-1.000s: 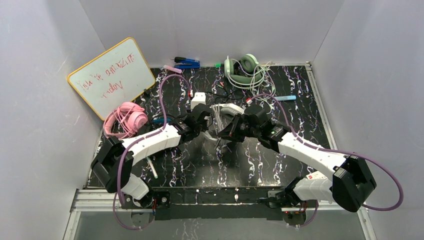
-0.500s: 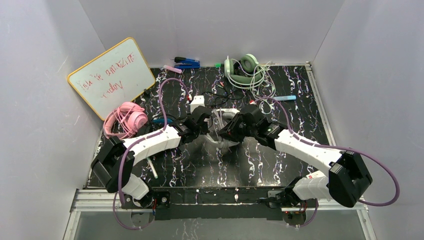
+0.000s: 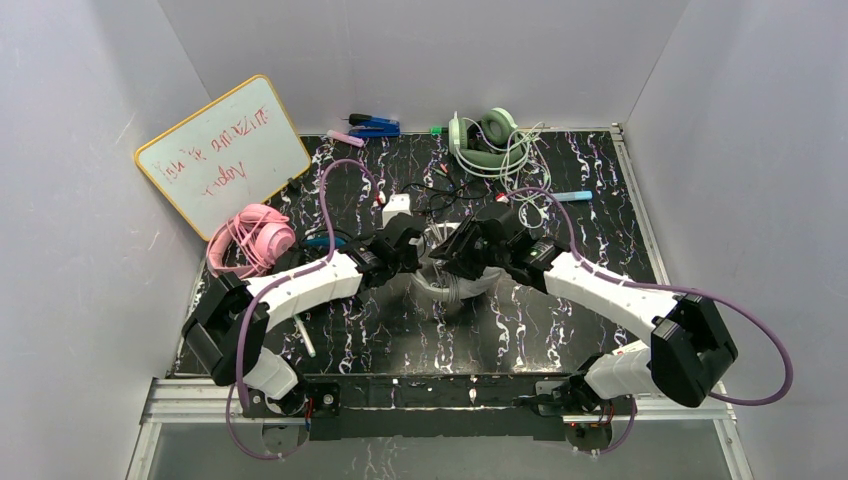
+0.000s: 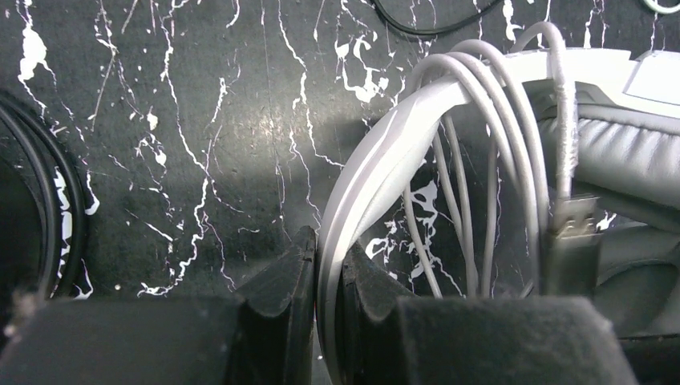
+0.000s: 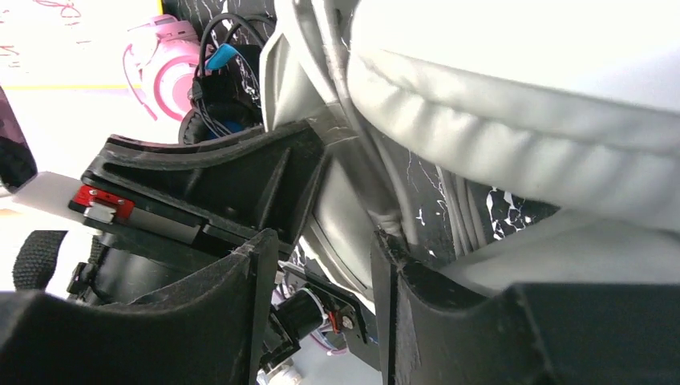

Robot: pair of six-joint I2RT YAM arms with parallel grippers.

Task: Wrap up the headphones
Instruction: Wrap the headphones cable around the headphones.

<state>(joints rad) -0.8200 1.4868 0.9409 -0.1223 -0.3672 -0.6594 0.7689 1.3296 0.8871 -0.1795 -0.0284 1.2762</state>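
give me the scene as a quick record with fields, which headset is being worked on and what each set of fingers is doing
headset in work: white-grey headphones, in the middle
left fingers: shut on its headband
right fingers: apart, close to the headband, nothing clamped
cord: looped over the headband
pink headphones: beside the whiteboard
green headphones: at the back edge

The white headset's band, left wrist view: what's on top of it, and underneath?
Loops of grey cord lie wound over the band, with a USB plug hanging beside. Underneath is black marbled table. The left fingers pinch the band and hide its lower end.
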